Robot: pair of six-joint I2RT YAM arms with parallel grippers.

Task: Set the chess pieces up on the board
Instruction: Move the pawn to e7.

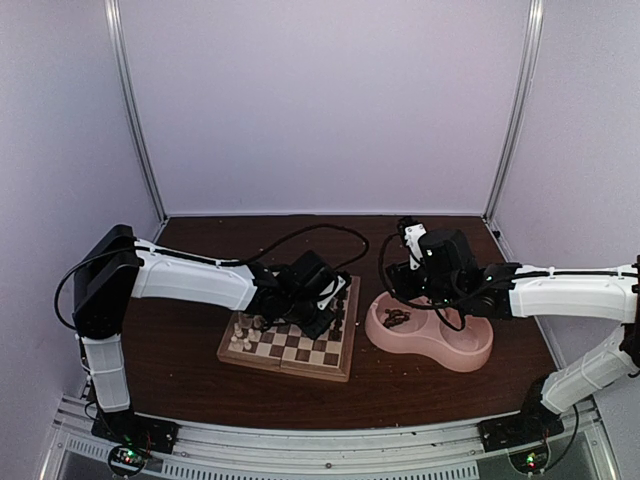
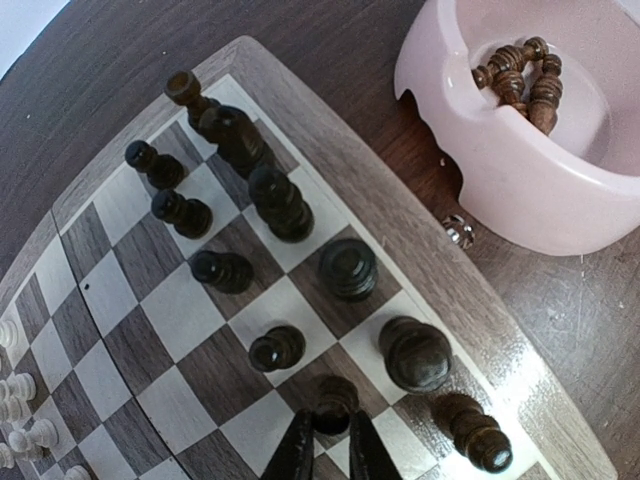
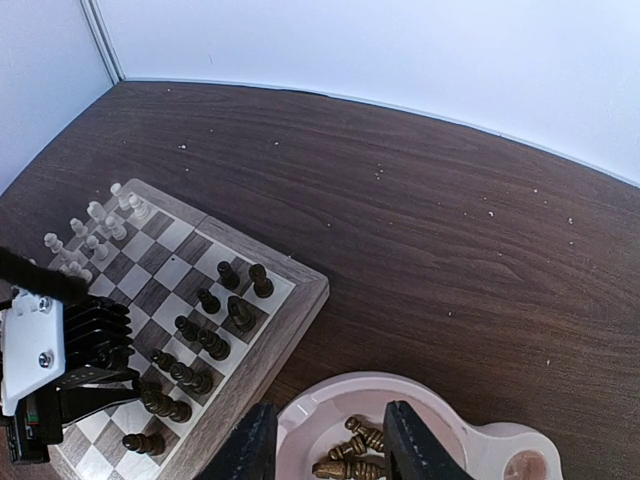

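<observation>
Board: the square wooden chessboard with light and dark brown checks and a tan rim (image 1: 300, 352) lies flat on the dark brown wooden table (image 1: 180, 350), in front of the left arm.
Dark set on the board: dark brown carved wooden pieces (image 2: 275, 200) stand upright in two rows along the side nearest the bowl.
Cream set: cream carved wooden pieces (image 3: 95, 225) stand grouped along the opposite side of the board.
Left end effector (image 2: 331, 428): clenched on a small dark brown wooden pawn (image 2: 335, 398), with one black finger on each side, over a square in the second dark row. Whether the pawn's base touches the square cannot be told.
Bowl: the pale pink double bowl (image 1: 465, 352) sits on the table just beside the board's right rim, not touching it.
Loose pieces: more dark brown carved figures (image 3: 352, 455) lie in a heap in the bowl's compartment nearer the board.
Right end effector (image 3: 330, 438): released, its fingers spread wide with nothing between them, hovering above that compartment.
</observation>
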